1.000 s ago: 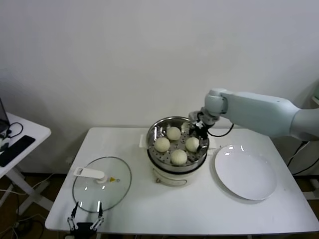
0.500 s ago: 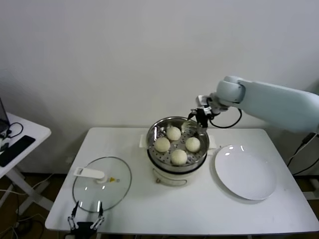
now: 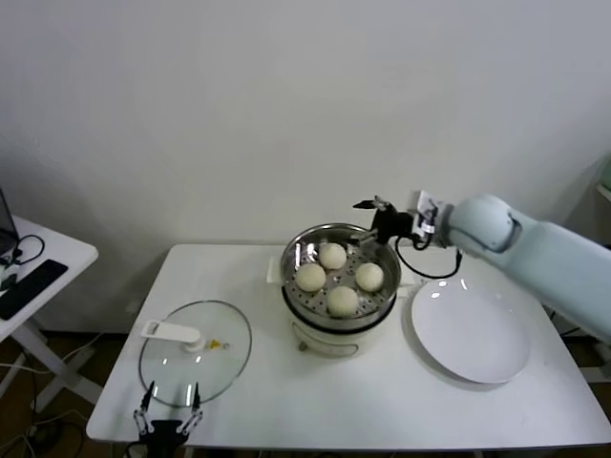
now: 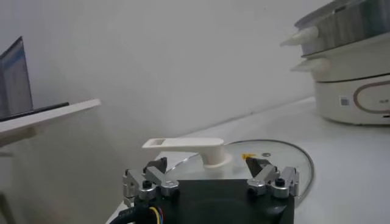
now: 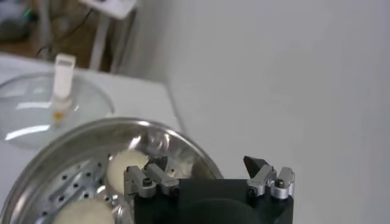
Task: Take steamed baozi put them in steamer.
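The right end effector (image 3: 374, 212) has lifted out of the steamer (image 3: 340, 286) and now hangs above its back right rim, fingers apart and empty. Four steamed baozi (image 3: 343, 301) sit inside the steamer on the counter (image 3: 382, 401). The left end effector (image 3: 165, 426) idles, fingers apart, near the glass lid (image 3: 196, 351), left of the steamer.

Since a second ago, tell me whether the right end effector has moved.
Yes. The right end effector was down at the steamer's far right rim; it has risen and drawn back, now open and empty above that rim, toward the plate side.
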Motion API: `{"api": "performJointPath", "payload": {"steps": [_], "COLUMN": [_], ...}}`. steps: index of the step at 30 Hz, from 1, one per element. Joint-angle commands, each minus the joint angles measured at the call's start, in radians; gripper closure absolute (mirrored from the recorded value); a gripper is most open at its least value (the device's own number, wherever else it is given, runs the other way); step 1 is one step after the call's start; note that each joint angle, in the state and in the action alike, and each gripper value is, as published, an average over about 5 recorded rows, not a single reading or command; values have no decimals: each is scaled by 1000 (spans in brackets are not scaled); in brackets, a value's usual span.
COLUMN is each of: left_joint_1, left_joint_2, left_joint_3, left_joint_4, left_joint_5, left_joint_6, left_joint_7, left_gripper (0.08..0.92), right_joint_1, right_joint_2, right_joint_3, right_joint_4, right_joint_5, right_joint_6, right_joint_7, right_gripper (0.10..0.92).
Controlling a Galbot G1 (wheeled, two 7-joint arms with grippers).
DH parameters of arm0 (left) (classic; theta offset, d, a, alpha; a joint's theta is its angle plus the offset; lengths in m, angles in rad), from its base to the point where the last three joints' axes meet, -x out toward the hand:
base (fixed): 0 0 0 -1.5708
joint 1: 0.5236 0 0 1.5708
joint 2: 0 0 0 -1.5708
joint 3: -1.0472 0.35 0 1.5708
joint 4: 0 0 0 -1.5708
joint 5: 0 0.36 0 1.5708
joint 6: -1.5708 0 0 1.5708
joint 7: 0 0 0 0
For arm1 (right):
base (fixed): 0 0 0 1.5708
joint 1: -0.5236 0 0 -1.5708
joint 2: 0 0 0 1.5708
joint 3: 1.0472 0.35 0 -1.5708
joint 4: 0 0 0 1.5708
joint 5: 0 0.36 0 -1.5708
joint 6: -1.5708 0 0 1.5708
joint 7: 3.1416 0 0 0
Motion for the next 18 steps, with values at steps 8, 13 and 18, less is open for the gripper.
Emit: {"api": "performJointPath", "payload": {"steps": [8, 13, 18], "left_joint_1": [-9, -5, -3], "left_joint_2": [5, 6, 5], "left_joint_3": [3, 4, 7], "left_joint_4": [4, -1, -7], "left_joint_5": [-22, -27, -29], "left_joint_6": [-5, -6, -6], "left_joint_7": [2, 2, 2], "left_gripper": [177, 177, 177], "right_joint_1": [-1374, -1576, -1689], "right_joint_2": [207, 412, 585], "right_joint_3": [1161, 1292, 1314], "right_joint_4": [353, 365, 359], "right_joint_5": [-203, -303, -323], "right_joint_6": [259, 400, 539], "right_joint_7": [296, 255, 216], "right_gripper": [203, 203, 203]}}
